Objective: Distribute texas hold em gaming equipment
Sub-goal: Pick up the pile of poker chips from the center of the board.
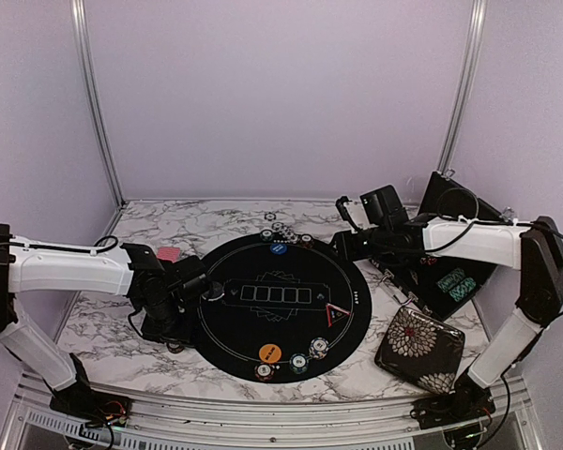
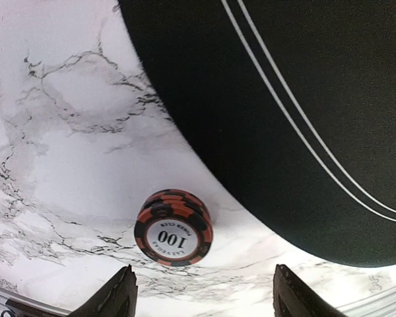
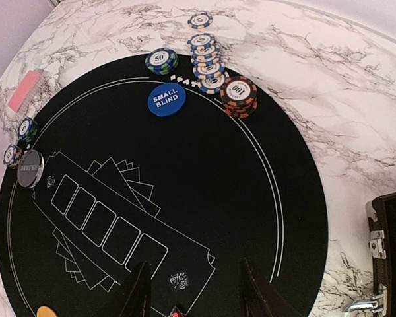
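Now the left gripper [image 2: 201, 294] stands spread near an orange chip stack [image 2: 173, 226]; the right gripper [image 3: 195, 290] hangs spread over the mat [image 3: 264, 218].

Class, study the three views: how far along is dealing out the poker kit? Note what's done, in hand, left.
Done: far chip stacks and the blue button are placed; near stacks and the orange button too. In hand: nothing gripped; the open left gripper faces an orange 100 stack on marble. Left: pink cards lie off the mat.
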### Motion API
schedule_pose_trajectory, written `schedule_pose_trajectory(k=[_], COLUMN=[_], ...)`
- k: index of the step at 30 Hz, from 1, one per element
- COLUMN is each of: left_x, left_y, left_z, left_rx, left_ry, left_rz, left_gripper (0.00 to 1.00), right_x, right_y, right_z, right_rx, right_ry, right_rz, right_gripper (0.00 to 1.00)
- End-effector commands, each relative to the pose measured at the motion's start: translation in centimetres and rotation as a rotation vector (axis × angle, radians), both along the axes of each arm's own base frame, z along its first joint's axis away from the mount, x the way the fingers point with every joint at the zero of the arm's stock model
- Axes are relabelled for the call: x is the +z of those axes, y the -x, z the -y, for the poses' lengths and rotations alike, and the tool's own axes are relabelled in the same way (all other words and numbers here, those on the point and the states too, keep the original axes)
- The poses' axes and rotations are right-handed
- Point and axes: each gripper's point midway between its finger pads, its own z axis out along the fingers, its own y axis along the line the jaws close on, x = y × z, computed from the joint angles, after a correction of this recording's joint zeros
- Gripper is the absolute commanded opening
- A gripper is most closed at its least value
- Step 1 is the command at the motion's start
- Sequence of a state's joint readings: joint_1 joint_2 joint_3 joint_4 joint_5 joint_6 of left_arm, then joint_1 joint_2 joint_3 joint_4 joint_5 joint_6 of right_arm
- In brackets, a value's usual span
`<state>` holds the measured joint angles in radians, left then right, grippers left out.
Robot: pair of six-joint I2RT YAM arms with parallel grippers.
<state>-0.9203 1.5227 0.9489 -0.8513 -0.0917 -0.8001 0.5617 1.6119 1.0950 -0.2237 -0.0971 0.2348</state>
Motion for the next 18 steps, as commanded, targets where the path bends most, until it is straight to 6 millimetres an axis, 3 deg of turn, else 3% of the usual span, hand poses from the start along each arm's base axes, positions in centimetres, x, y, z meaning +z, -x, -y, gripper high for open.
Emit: schedule_pose_trajectory(k=[1,18], left_x=[-0.4,-2.5], left_y=[-0.3,-0.8], left_z=[-0.7,-1.8], left_rx=[0.008,0.007], left_ry=[0.021,0.03], left_rz=[0.004,-0.04], left_gripper=[0.72,0.72], right_x=[0.5,0.3], right_y=[-0.7,-0.8], right_z=[-0.2,-0.2], right_rx=[0.002,0.0], right_ry=[-0.014,-0.011], right_rz=[0.02,0.018], right_gripper=[0.43,0.43])
